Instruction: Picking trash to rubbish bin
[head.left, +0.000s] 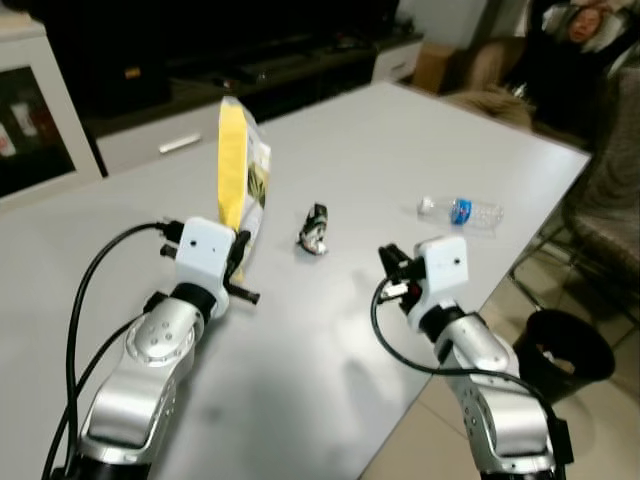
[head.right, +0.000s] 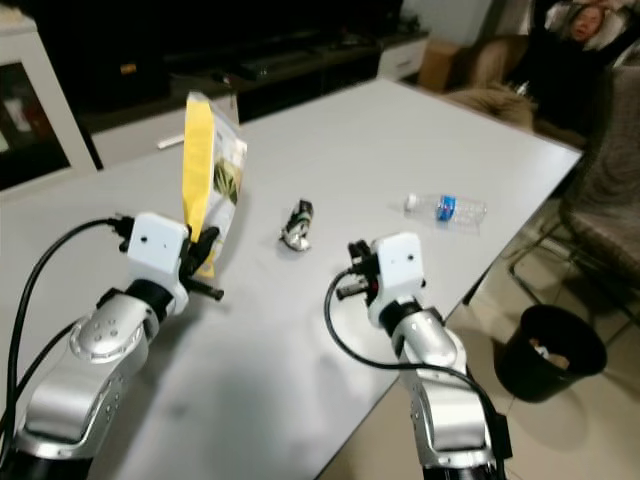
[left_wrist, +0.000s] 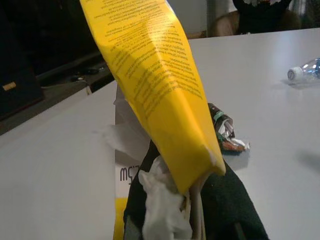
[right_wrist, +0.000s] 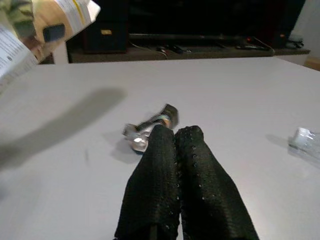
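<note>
A tall yellow snack bag stands upright above the white table, with my left gripper shut on its lower edge. In the left wrist view the bag rises from between the fingers, with some white paper beside it. A small crumpled wrapper lies on the table between the two arms. Farther right lies a clear plastic bottle with a blue label. My right gripper is shut and empty, pointing at the wrapper from just short of it. The black rubbish bin stands on the floor to the right of the table.
A chair stands by the table's right edge, above the bin. A person sits at the far right corner. A dark low cabinet runs behind the table. A white cupboard is at the far left.
</note>
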